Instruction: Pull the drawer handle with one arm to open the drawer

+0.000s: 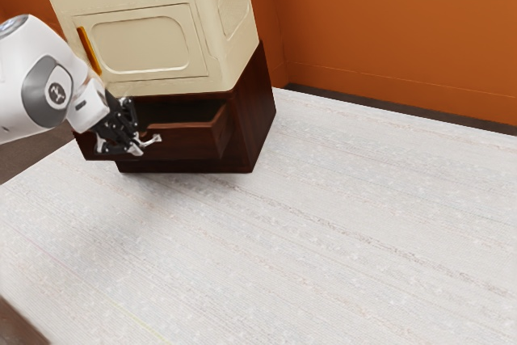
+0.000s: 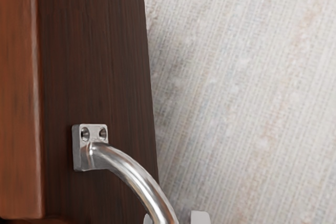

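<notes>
"What's the biggest thing there?"
"A plain orange wall [image 1: 388,30], and in front of it a broad, pale, streaked bench [image 1: 339,232]."
"And standing on that?"
"A dark brown wooden cabinet [image 1: 257,111], with a cream plastic box-shaped bin [image 1: 145,44] on top. The white, rounded robot arm [image 1: 32,78] reaches in from the exterior view's left."
"Where's the drawer?"
"The dark brown, rectangular wooden drawer [image 1: 190,142] juts from the cabinet's front — partly open, its hollow inside visible."
"And the jaws?"
"The black two-finger jaws [image 1: 129,147] are at the drawer front, right by the curved, silver metal handle [image 2: 135,176] — but wide, narrow or gripping it, I can't tell."
</notes>
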